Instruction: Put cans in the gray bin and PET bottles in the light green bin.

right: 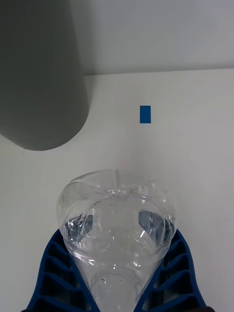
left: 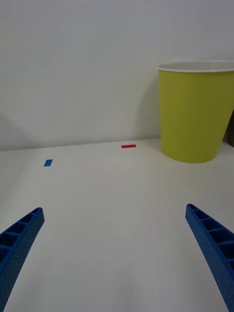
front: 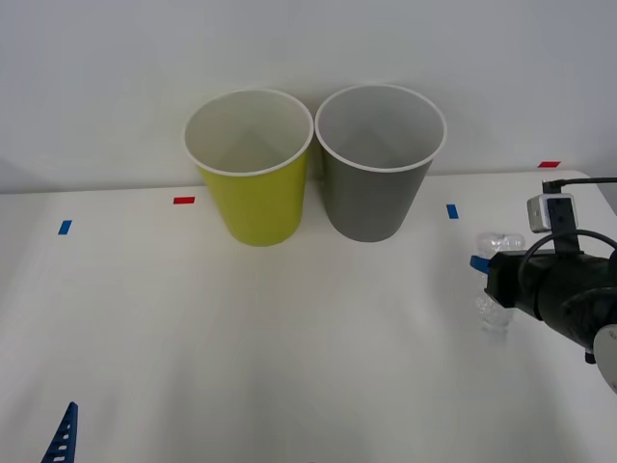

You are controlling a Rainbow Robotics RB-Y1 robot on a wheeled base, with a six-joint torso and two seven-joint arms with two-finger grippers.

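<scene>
PET bottle (right: 117, 229) sits clamped between the blue ribbed fingers (right: 51, 273) of the right claw (right: 117, 292), its crinkled clear body bulging past the fingertips with its petal-shaped base pointing away from the wrist. In the front view the right claw (front: 494, 289) is at the right side of the white counter (front: 289, 367), holding the bottle (front: 496, 313) in the air, well above the surface. The step in hand looks like the grasp and pick-up, with the carry to come. The next move calls for raising the bottle above rim height and taking it past the gray bin (front: 378, 164), which is the nearer one, to the light green bin (front: 253, 169) just beside it on the left. The left claw (left: 117, 243) waits spread wide near the front left corner, facing the green bin.
</scene>
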